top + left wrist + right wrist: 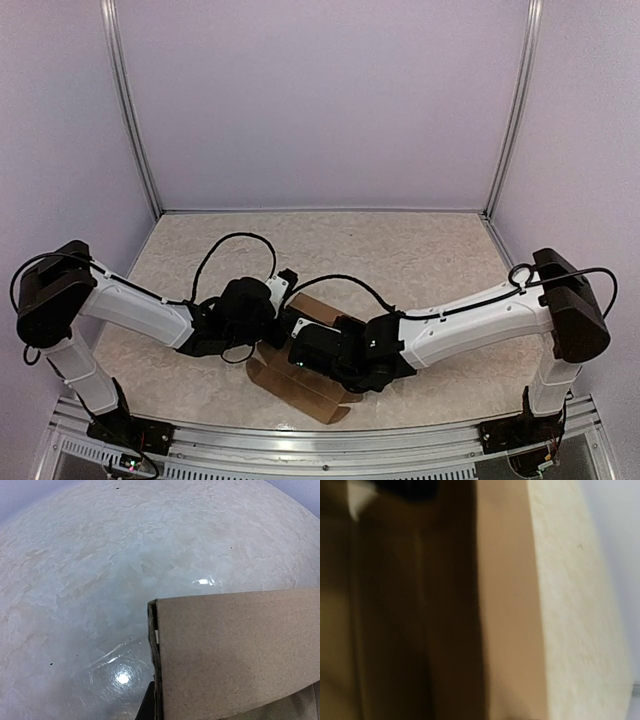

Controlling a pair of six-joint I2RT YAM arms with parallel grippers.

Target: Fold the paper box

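The paper box on the near bench looks partly folded, flaps left flat; whether the left gripper or right gripper clamps it, I cannot tell.

Lilac walls enclose the mottled beige table; metal posts stand at rear corners; an aluminium rail borders the near edge.

Pale, mottled table, glossy, with lamp glare in the left wrist view. Bears one item near the front centre: paper box, plain brown cardboard, partly folded, flaps flat on the surface toward the near edge.
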